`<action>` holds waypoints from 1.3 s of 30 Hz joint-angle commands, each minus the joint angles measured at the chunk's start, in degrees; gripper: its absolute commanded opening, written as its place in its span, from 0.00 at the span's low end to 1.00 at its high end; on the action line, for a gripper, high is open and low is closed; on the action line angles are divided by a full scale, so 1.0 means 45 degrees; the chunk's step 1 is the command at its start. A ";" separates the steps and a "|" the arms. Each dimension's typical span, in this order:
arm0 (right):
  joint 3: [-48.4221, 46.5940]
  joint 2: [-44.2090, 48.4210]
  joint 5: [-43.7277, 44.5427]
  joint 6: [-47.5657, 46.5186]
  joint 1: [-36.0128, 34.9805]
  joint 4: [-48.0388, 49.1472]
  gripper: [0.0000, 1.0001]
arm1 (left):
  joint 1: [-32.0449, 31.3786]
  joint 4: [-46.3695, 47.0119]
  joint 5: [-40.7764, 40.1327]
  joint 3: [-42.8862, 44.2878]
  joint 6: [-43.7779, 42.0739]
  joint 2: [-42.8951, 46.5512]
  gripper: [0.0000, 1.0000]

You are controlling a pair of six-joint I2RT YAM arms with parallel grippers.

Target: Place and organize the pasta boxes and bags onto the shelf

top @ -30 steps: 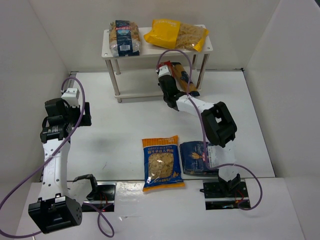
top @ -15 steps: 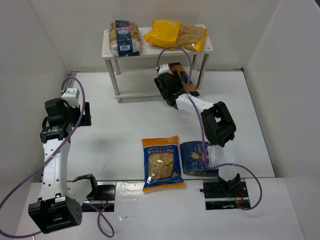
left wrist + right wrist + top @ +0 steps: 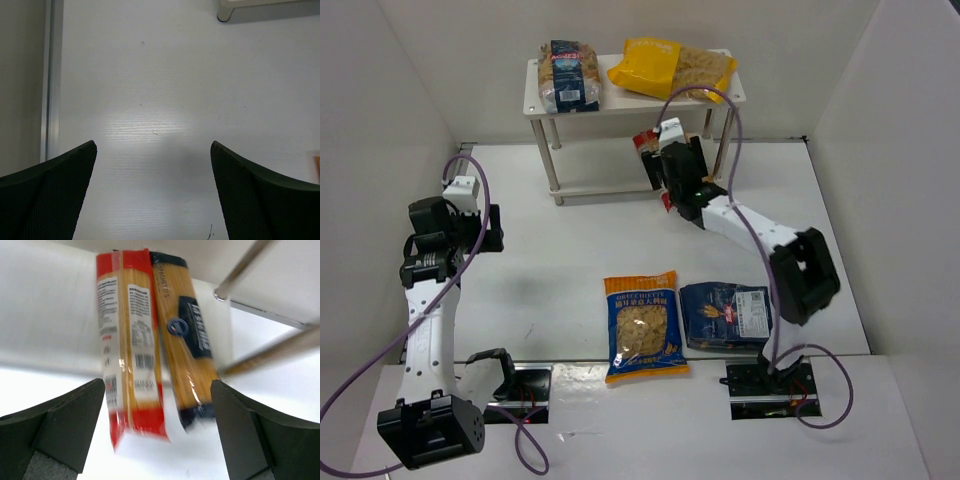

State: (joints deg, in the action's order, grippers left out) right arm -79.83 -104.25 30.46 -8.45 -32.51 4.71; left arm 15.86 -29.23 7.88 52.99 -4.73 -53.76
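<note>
My right gripper (image 3: pixel 665 165) (image 3: pixel 157 410) hangs open at the shelf's (image 3: pixel 635 95) lower tier, holding nothing. Just ahead of its fingers lie two spaghetti packets side by side: a red and yellow one (image 3: pixel 131 350) (image 3: pixel 645 140) and a dark blue and yellow one (image 3: pixel 187 340), their near ends sticking out past the board's edge. On the top board rest a dark blue bag (image 3: pixel 569 76) and a big yellow bag (image 3: pixel 672 68). A blue-and-orange bag (image 3: pixel 642 326) and another dark blue bag (image 3: pixel 725 316) lie flat on the table. My left gripper (image 3: pixel 480 228) (image 3: pixel 152 170) is open over bare table.
Thin metal shelf legs (image 3: pixel 245 267) stand right of the packets, and one shelf foot (image 3: pixel 226 15) shows far ahead of the left gripper. White walls close in the table (image 3: pixel 570 260) on the left, back and right.
The right gripper has opened and let go of the spaghetti packet. Its elbow has swung right, uncovering the dark blue bag on the table. The left arm has not moved.
</note>
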 commanded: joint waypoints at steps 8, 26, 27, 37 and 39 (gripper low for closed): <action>0.3304 0.6775 -0.2625 0.1233 0.0540 -0.3486 0.95 | 0.0070 0.0207 0.0670 0.0099 -0.0238 0.0598 1.00; 0.4459 0.8127 -0.8038 0.0979 1.0389 -0.8469 1.00 | 0.0070 -0.0144 0.1140 0.0451 -0.0238 0.0462 1.00; 0.4575 0.8475 -0.8038 0.0979 1.0544 -0.8198 1.00 | 0.0070 -0.0260 0.1140 0.0451 -0.0238 0.0346 1.00; 0.4869 0.8478 -0.7295 0.0979 1.0545 -0.7844 1.00 | 0.0070 -0.0379 0.1374 0.0568 -0.0238 -0.0046 1.00; 0.4869 0.8478 -0.7296 0.0979 1.0545 -0.7844 1.00 | 0.0070 -0.0379 0.1374 0.0568 -0.0238 -0.0163 1.00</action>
State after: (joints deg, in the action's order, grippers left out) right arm -57.80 -66.17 -2.02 -3.53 14.57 -30.96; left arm 15.86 -31.18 12.58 53.17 -4.99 -54.02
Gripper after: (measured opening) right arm 0.994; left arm 1.001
